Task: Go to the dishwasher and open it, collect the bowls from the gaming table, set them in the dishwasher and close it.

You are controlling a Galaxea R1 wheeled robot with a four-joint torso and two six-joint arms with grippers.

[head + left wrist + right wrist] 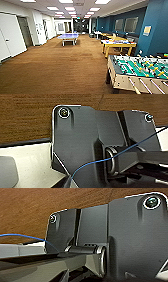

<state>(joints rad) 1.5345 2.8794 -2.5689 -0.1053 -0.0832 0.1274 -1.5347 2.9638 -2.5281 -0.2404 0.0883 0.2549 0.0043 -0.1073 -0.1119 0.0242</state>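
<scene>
The room was a long recreation hall with brown carpet (57, 67) and rows of ceiling lights. I took the gaming table (140, 71) as my landmark; it stood at the near right of the head view. Far to its left I saw white double doors (10, 37) in the left wall. Left of it and well beyond stood a blue table-tennis table (68, 36). Just beyond it stood a yellow-legged table (118, 45) against the blue wall (155, 27). I could not make out any bowls on the gaming table, and I saw no dishwasher. Both wrist views showed carpet behind the robot's own plates, so I could not tell how far either gripper was open or whether it held anything. I judged the main risk to be the base clipping the gaming table's near corner or its projecting rods while driving close past it.
</scene>
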